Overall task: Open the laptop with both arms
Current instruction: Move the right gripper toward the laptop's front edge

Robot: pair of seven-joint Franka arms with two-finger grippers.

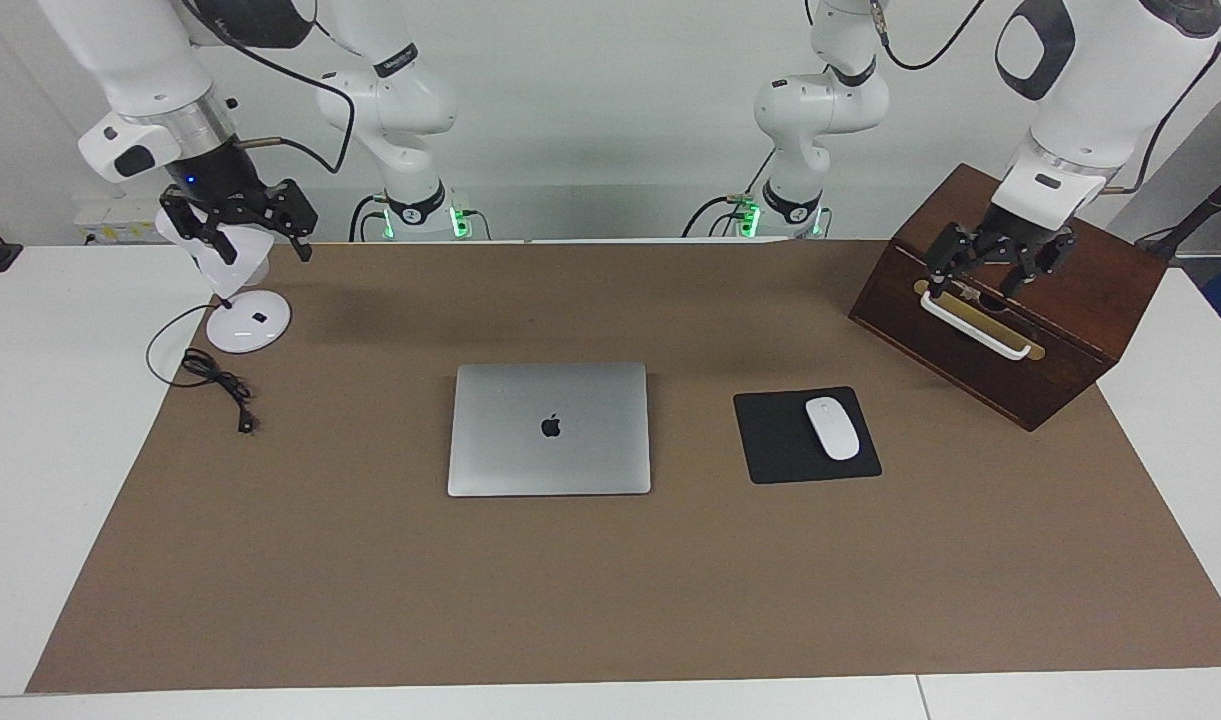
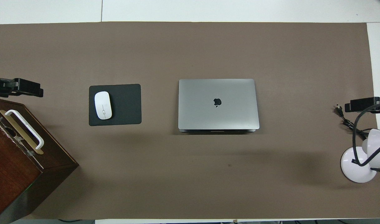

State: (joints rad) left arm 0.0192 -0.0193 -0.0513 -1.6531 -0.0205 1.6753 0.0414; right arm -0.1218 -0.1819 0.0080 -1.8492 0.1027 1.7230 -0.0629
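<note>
Centrally on the brown table mat [image 1: 370, 600] we saw the closed silver-grey aluminium laptop [image 1: 549, 428]. Our left gripper [image 1: 982, 281] hung open, empty, over the dark wooden box [image 1: 1070, 330]; our right gripper [image 1: 255, 240] hung open, empty, over the white desk lamp [image 1: 240, 300] near the mat's corner.

A robotics lab: two white arms [image 1: 400, 110] are bolted at the edge of a white table [image 1: 60, 400] under a brown mat [image 1: 610, 580], against a bare white wall, with a laptop [image 1: 549, 429], mouse [image 1: 832, 428] and lamp [image 1: 240, 300] staged like an office desk.
</note>
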